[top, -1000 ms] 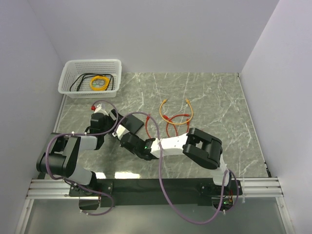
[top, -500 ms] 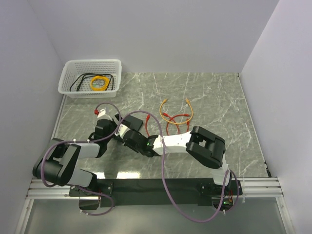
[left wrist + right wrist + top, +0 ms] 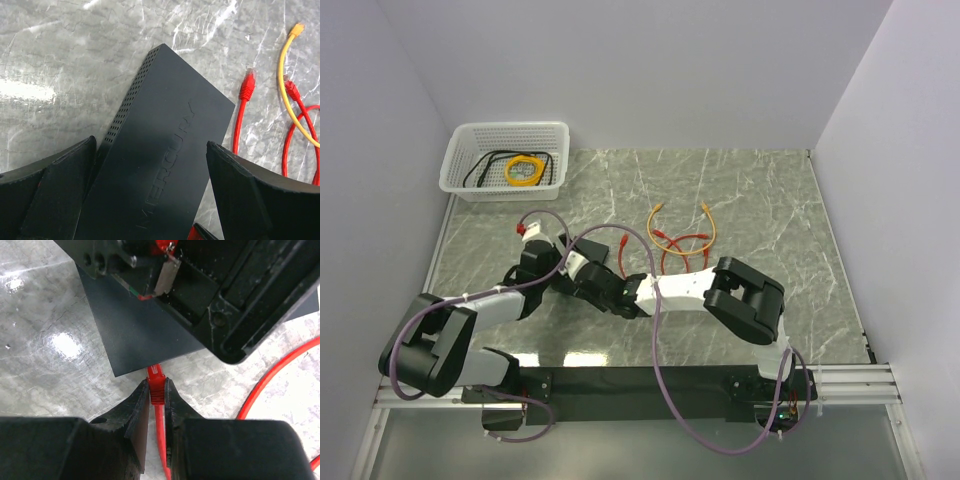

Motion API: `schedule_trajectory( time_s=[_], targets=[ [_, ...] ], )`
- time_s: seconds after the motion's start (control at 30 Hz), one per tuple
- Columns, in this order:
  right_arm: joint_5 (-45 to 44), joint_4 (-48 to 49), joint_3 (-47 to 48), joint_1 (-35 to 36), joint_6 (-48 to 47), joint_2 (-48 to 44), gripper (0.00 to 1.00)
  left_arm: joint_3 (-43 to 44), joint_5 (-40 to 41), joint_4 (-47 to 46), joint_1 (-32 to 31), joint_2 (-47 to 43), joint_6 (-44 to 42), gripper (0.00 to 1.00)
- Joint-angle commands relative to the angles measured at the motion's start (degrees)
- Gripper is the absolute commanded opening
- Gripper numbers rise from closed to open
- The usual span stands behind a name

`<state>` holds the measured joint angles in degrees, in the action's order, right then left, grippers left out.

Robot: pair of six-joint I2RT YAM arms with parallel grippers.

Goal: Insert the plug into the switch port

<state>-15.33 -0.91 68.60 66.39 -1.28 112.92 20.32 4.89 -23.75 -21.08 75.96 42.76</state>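
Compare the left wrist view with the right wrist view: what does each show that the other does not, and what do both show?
Only the left wrist view: the MERCURY lettering on the black switch, its vent holes, a loose red connector, a yellow cord, and the left gripper with fingers spread wide either side of the switch.
Only the right wrist view: the right gripper pinching the plug at the switch's edge, with part of the left arm overhead.
Both: the switch, the marble table, red cord.
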Motion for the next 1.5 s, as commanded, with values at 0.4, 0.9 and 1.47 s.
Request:
schedule_trajectory(
  time_s=[0.4, 0.9, 1.47],
  targets=[
    [-5.14, 4.86, -2.24, -0.47, 5.58, -9.91, 0.53, 9.48, -10.25, 15.74, 0.16, 2.96, 1.01, 0.96],
    [-8.93, -19.91, 16.11, -15.67, 23.07, -2.2, 0.55, 11.06, -8.32, 21.9, 4.21, -3.71, -2.6, 0.95],
    [-6.46, -34.51, 34.32, -18.14, 31.16, 15.39, 0.54, 9.48, -11.3, 18.74, 4.38, -4.16, -2.69, 0.94]
  ],
)
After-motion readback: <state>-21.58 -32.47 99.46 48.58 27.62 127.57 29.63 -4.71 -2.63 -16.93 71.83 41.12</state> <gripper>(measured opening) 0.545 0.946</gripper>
